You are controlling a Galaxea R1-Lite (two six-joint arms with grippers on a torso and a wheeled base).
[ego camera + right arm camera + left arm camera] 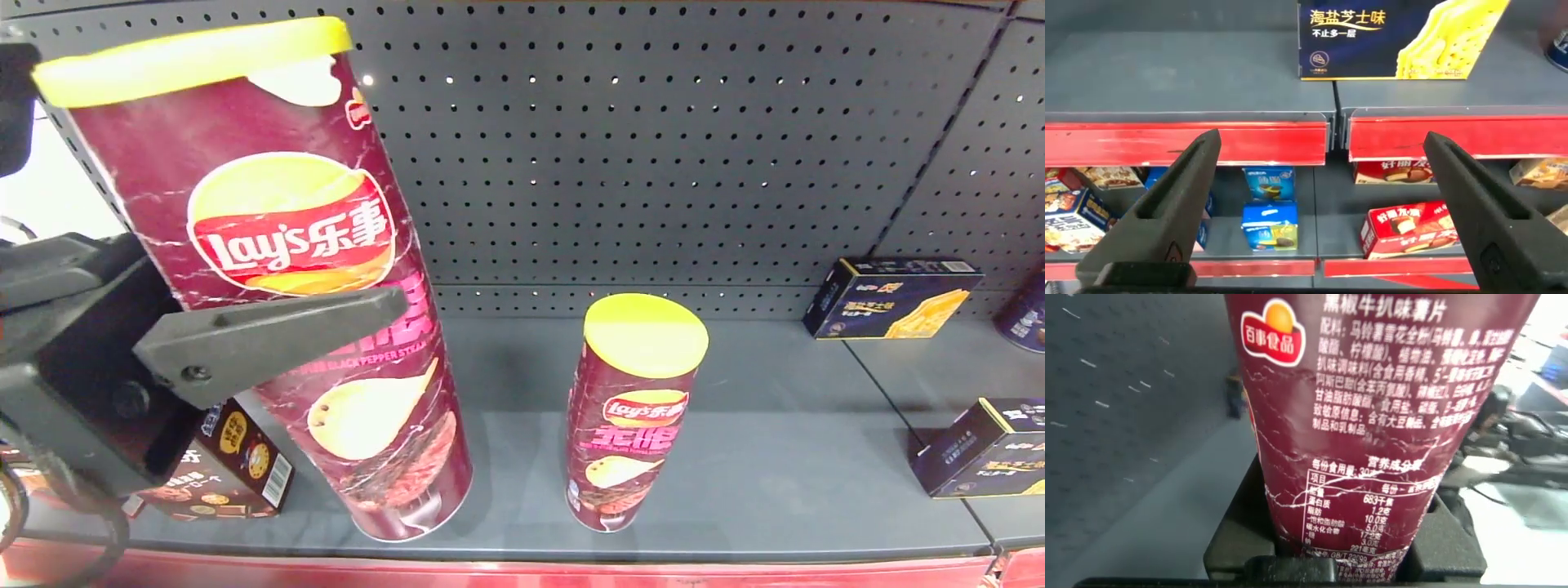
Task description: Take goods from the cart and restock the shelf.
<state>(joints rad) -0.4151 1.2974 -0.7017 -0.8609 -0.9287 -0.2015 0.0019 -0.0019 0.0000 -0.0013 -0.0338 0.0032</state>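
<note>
My left gripper [326,327] is shut on a tall maroon chip canister [277,269] with a yellow lid, at the left of the grey shelf [775,457]. The canister leans, its base near the shelf's front edge; whether it touches the shelf I cannot tell. In the left wrist view the canister [1364,433] sits between the left gripper's [1347,559] dark fingers. A second identical canister [635,416] stands upright mid-shelf, to the right of the held one. My right gripper [1327,212] is open with nothing in it, facing the red shelf rails [1249,139].
A brown snack box [233,465] lies to the left of the held canister at the shelf's left. Dark blue boxes [894,298] [984,447] stand at the right. The perforated back panel [653,147] closes the rear. Lower shelves hold blue [1270,224] and red boxes [1413,229].
</note>
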